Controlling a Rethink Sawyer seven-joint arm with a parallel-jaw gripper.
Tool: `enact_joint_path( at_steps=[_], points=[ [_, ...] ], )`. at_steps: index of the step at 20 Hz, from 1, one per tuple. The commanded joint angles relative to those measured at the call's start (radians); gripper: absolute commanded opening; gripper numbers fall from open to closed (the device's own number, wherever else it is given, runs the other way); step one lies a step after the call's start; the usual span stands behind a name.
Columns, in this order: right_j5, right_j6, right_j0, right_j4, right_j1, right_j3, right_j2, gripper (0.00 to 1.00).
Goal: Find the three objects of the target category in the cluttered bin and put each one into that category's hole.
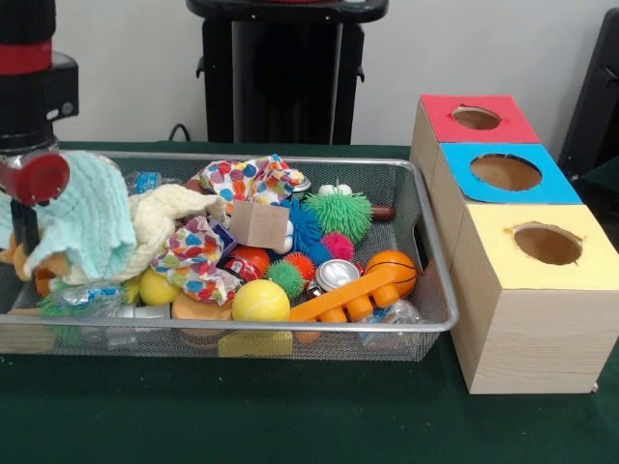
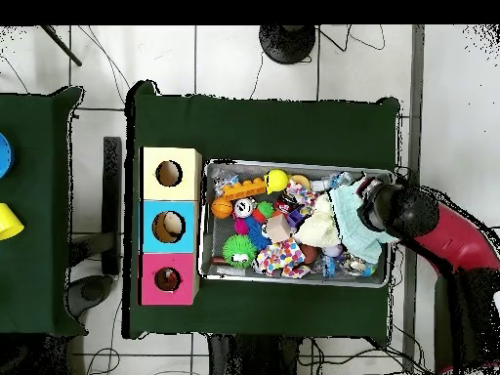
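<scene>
I count three wooden boxes beside the wire bin (image 1: 437,253), each with one hole: red (image 1: 477,118), blue (image 1: 506,172), yellow (image 1: 546,244). Several balls show, including a yellow (image 1: 260,302) one and an orange basketball (image 1: 392,269). The mint cloth (image 1: 85,220) partly hides my end effector (image 1: 24,232), so I cannot tell its grip.

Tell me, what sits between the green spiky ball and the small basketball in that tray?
In the front view, a pink spiky ball and a shiny metal can lie between the green spiky ball and the small basketball.

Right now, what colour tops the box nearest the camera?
Yellow top, clearest in the front view.
</scene>
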Motion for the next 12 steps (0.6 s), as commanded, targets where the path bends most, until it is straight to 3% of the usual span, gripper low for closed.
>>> enact_joint_path(
  at_steps=[1, 3, 5, 6, 9, 10, 12],
  points=[
    [0.194, -0.059, 0.011, -0.023, -0.086, -0.004, 0.034, 0.00],
    [0.189, -0.067, 0.017, -0.033, -0.120, 0.043, 0.038, 0.00],
    [0.230, -0.096, 0.002, -0.038, -0.145, 0.037, 0.044, 0.00],
    [0.330, -0.125, -0.001, -0.032, -0.144, -0.064, 0.051, 0.00],
    [0.314, -0.279, -0.021, -0.090, -0.175, -0.071, 0.105, 0.00],
    [0.237, -0.328, -0.029, -0.120, -0.195, 0.010, 0.130, 0.00],
    [0.213, -0.416, -0.054, -0.148, -0.208, 0.050, 0.189, 0.00]
  ],
)
